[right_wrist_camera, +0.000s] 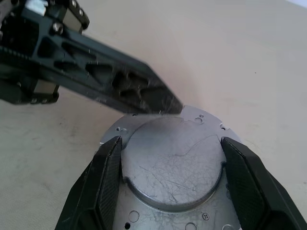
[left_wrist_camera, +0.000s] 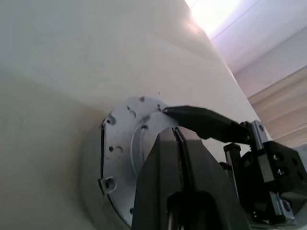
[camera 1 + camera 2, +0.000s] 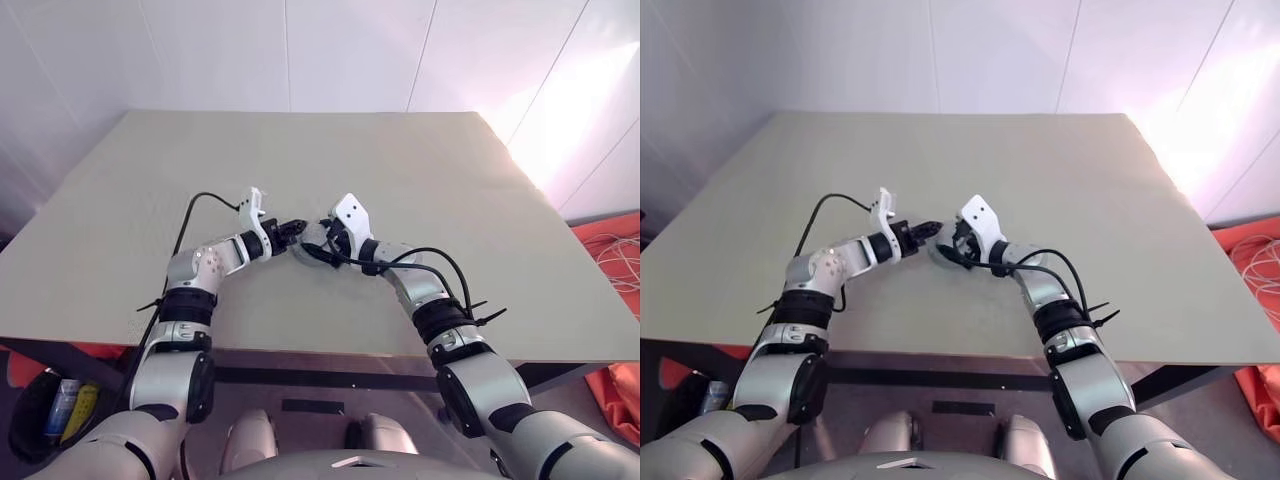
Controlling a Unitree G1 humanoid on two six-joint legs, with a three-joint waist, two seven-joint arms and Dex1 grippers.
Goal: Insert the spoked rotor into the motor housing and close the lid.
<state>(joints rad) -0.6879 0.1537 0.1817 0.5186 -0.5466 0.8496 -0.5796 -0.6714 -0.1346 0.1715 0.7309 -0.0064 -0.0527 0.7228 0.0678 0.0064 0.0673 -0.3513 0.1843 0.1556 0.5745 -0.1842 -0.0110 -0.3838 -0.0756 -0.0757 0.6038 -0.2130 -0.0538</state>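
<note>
Centre of the head views, mid-desk: both tools meet over one round silvery part.

Right tool (image 1: 168,158): fingers spread wide, one on each side of the raised round centre of the lid (image 1: 172,167). The pads sit at the centre boss's edges; whether they press on it cannot be told. The right wrist view shows the lid's flat scratched face and small rim holes. What lies beneath the lid is hidden.

Left tool (image 2: 178,143): fingers pressed together with nothing between them, tip laid on or just over the lid's face near its raised centre. In the right wrist view it crosses as a black bar from upper left, its tip at the lid's far rim. The left wrist view gives the lid at a slant, with a dark slit under its rim at one side.

Head views show what the wrist views do not: the desk (image 3: 440,190) is bare all round the tools. The near edge runs across the lower frame, well apart from the work; the far edge meets a white wall.
</note>
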